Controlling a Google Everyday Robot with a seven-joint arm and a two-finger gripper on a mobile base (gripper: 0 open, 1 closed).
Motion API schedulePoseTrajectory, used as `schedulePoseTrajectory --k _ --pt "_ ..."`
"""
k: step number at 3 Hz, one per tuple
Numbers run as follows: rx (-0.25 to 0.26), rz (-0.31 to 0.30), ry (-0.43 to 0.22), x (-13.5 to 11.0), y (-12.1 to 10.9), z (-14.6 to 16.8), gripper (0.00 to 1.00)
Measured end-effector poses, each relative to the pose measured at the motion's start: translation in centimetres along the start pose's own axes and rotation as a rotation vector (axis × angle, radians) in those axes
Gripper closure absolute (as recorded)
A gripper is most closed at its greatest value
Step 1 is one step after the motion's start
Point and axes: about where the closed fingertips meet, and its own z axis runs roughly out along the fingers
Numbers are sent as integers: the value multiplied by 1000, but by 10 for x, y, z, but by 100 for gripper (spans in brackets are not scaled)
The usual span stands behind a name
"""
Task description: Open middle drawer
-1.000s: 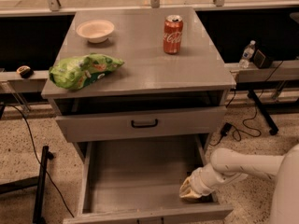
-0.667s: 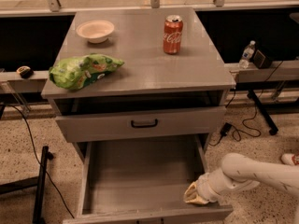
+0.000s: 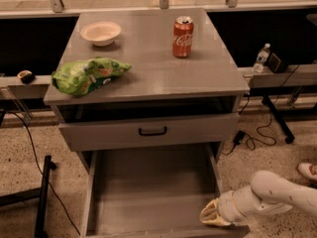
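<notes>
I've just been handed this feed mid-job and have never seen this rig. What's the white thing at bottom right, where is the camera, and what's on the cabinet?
There is one view only, looking down at the front of a grey metal cabinet. Where the camera is mounted is not on record.

The white tube at bottom right is the robot's single arm. Its tip is the gripper, which sits at the front right corner of the middle drawer. That drawer is the long shallow tray, pulled far out and empty as far as the picture shows. I cannot tell whether the gripper holds anything.

Above it, another drawer front with a black loop handle stands slightly out.

On the cabinet top are a pale bowl, a red soda can and a green snack bag.
</notes>
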Motion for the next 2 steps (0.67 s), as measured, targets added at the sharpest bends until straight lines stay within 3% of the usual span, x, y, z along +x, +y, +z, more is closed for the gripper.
schedulePoseTrajectory --k 1,2 --pt "129 -88 -74 -21 -13 -34 100" --pt "259 -228 -122 -57 -22 -76 86"
